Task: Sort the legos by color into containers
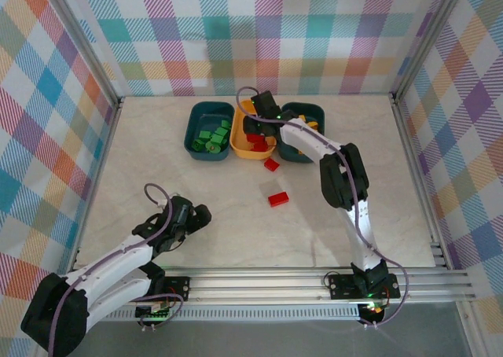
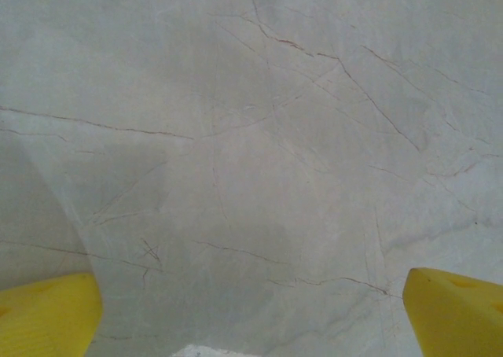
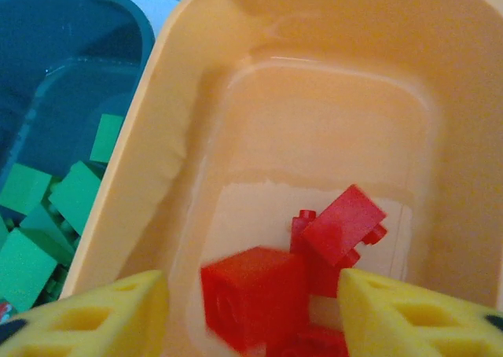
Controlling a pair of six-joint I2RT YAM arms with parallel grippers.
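Red bricks (image 3: 342, 227) are lying in the yellow tub (image 3: 181, 113), the middle of three tubs sitting side by side at the far centre of the table (image 1: 236, 239). One blurred red brick (image 3: 251, 294) is showing at that tub's near end, between the fingers of the right gripper (image 3: 251, 329), with a gap on each side. The right gripper is hanging over the yellow tub with its fingers apart, gripping nothing. The left teal tub (image 1: 196, 125), just beside the yellow one, is holding green bricks (image 1: 212, 135). The right teal tub (image 1: 314, 109) is holding yellow bricks (image 1: 311, 124) and is partly hidden by the right arm. Two loose red bricks are lying on the table near the tubs: the far red brick (image 1: 272, 164) just in front of the yellow tub, and the near red brick (image 1: 278, 199) a little closer in. The left gripper (image 2: 250, 286) is hovering low over bare table at the near left, well apart from the tubs, with its fingers spread wide and nothing between them.
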